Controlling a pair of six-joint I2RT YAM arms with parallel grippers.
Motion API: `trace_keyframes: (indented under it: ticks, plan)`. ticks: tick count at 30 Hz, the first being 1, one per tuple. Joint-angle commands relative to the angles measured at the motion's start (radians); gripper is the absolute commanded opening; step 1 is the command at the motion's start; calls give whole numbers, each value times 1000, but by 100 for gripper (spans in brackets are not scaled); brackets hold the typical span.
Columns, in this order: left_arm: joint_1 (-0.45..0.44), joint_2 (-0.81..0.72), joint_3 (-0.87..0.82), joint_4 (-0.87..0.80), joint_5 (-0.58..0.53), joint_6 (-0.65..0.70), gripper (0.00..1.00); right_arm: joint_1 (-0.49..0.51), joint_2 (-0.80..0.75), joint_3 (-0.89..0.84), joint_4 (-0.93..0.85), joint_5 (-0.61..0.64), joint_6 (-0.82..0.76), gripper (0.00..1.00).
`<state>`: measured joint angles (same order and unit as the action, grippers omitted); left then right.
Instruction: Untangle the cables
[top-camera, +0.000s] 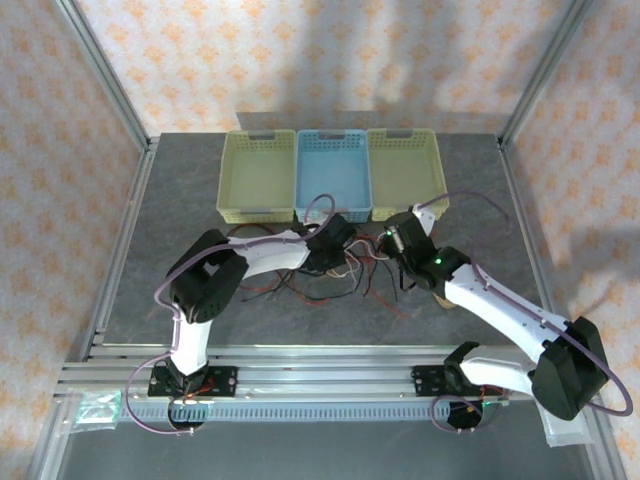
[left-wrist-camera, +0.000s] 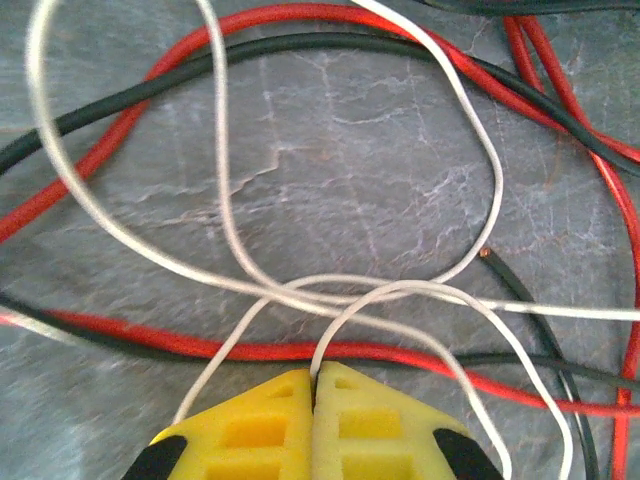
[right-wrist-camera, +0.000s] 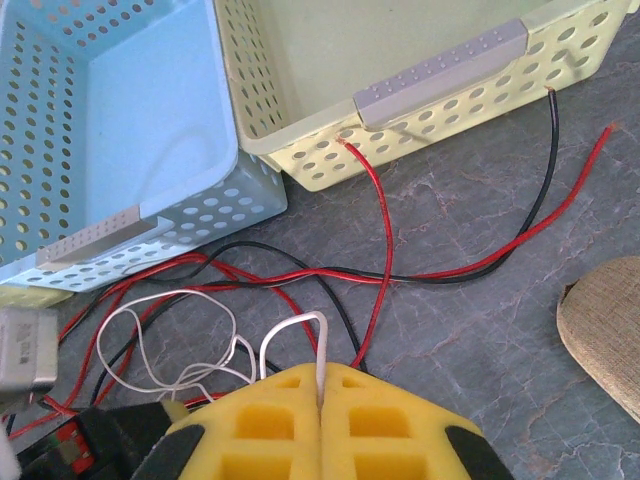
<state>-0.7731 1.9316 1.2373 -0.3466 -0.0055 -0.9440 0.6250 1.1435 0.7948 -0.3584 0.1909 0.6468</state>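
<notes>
Item: cables (top-camera: 335, 278), red, black and white, heaped in one loose tangle mid-table (top-camera: 180, 190), just near of the three baskets (top-camera: 258, 212) along the far edge; two strands trail right toward the yellow basket (right-wrist-camera: 330, 165). Left gripper (left-wrist-camera: 313, 378): clenched, pinching a white cable (left-wrist-camera: 225, 200) where its loops cross over a red cable (left-wrist-camera: 300, 350) and a black cable (left-wrist-camera: 250, 55). Right gripper (right-wrist-camera: 321, 375): clenched, pinching a white strand (right-wrist-camera: 318, 340) that rises in a short arch from the pads, beside the blue basket (right-wrist-camera: 225, 100). Whether both hold the same cable cannot be told. Purpose, as judged: two grips on white, close together over the knot, let the arms draw apart and slide that cable free of the red and black. Condition: tangle largely intact; two cable ends rest against the front of the right yellow basket. Risk: thin wire may slip through the foam pads, or drag neighbouring loops tighter.
</notes>
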Motion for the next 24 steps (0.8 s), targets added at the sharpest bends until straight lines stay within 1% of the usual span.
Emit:
trace_keyframes:
  ticks: [1,5,11,18,20,24]
  plan:
    - [-5,-162,-60,95,-56,32,0,-4,-20,34,-5,38,16,0]
    - [0,-311,-164,223,-102,72,0,-4,-54,54,25,45,12,0]
    - [19,-466,-235,287,-153,135,0,-4,-97,112,58,52,-35,0]
    - [103,-611,-250,250,-187,171,0,-4,-151,166,110,76,-133,0]
    - [130,-648,-236,225,-196,187,0,-4,-158,187,108,101,-150,0]
    - [180,-714,-196,180,-214,224,0,-4,-171,236,85,191,-180,0]
